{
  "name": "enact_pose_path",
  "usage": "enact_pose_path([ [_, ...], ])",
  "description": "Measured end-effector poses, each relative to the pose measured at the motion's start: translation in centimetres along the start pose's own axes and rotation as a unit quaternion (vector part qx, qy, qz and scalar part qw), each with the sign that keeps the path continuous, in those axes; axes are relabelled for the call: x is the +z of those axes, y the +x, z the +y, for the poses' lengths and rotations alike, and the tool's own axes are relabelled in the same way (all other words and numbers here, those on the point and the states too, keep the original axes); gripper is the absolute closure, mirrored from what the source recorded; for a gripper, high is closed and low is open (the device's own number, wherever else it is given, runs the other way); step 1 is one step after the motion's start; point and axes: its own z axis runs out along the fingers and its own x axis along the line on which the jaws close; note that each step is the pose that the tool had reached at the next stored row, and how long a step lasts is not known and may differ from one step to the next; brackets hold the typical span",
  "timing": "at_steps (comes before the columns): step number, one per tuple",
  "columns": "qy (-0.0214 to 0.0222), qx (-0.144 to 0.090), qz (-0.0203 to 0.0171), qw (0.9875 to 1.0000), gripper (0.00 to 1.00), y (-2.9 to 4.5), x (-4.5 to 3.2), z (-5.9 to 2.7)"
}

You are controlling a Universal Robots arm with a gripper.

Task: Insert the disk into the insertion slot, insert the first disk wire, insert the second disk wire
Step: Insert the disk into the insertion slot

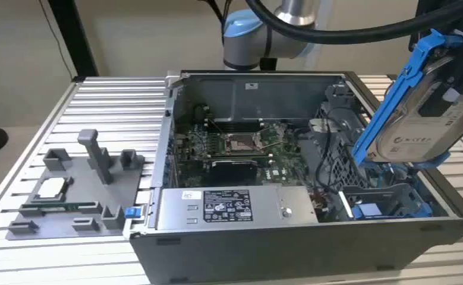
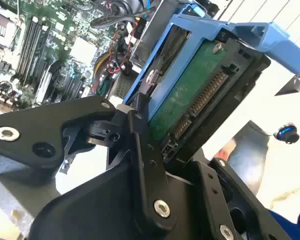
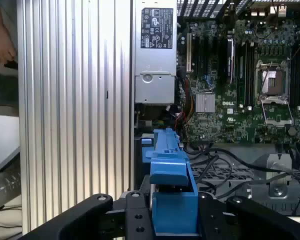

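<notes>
Pincer (image 1: 452,89) of mine is pressed together on the disk (image 1: 421,127), pinching its blue carrier frame by the upper end, so the drive hangs in the air over the open computer case (image 1: 295,237). In the second wrist view one of my black fingers (image 2: 142,145) lies flat against the frame's side, with the disk's green underside and connector turned toward that camera. The disk stands steeply, its long axis leaning, upper end toward the exterior view's right and lower end pointing down into the case. The insertion slot (image 1: 390,193) lies just below that lower end, a little toward the exterior view's left, beside the grey power-supply box (image 1: 227,208). Disk and slot are apart; as I judge it, nothing is seated yet.
</notes>
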Motion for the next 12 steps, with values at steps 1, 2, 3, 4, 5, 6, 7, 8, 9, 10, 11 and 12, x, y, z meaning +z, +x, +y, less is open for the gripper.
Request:
enact_pose_path([
  [1, 0.0000, 0.000, 0.0000, 1.0000, 1.00, 0.00, 0.00, 0.00],
  [2, 0.0000, 0.000, 0.0000, 1.0000, 1.00, 0.00, 0.00, 0.00],
  [3, 0.0000, 0.000, 0.0000, 1.0000, 1.00, 0.00, 0.00, 0.00],
  [4, 0.0000, 0.000, 0.0000, 1.0000, 1.00, 0.00, 0.00, 0.00],
  [5, 0.0000, 0.000, 0.0000, 1.0000, 1.00, 0.00, 0.00, 0.00],
  [6, 0.0000, 0.000, 0.0000, 1.0000, 1.00, 0.00, 0.00, 0.00],
  [7, 0.0000, 0.000, 0.0000, 1.0000, 1.00, 0.00, 0.00, 0.00],
  [8, 0.0000, 0.000, 0.0000, 1.0000, 1.00, 0.00, 0.00, 0.00],
  [9, 0.0000, 0.000, 0.0001, 1.0000, 1.00, 0.00, 0.01, 0.00],
  [10, 0.0000, 0.000, 0.0000, 1.0000, 1.00, 0.00, 0.05, 0.00],
  [11, 0.0000, 0.000, 0.0000, 1.0000, 1.00, 0.00, 0.08, 0.00],
  [12, 0.0000, 0.000, 0.0000, 1.0000, 1.00, 0.00, 0.12, 0.00],
])
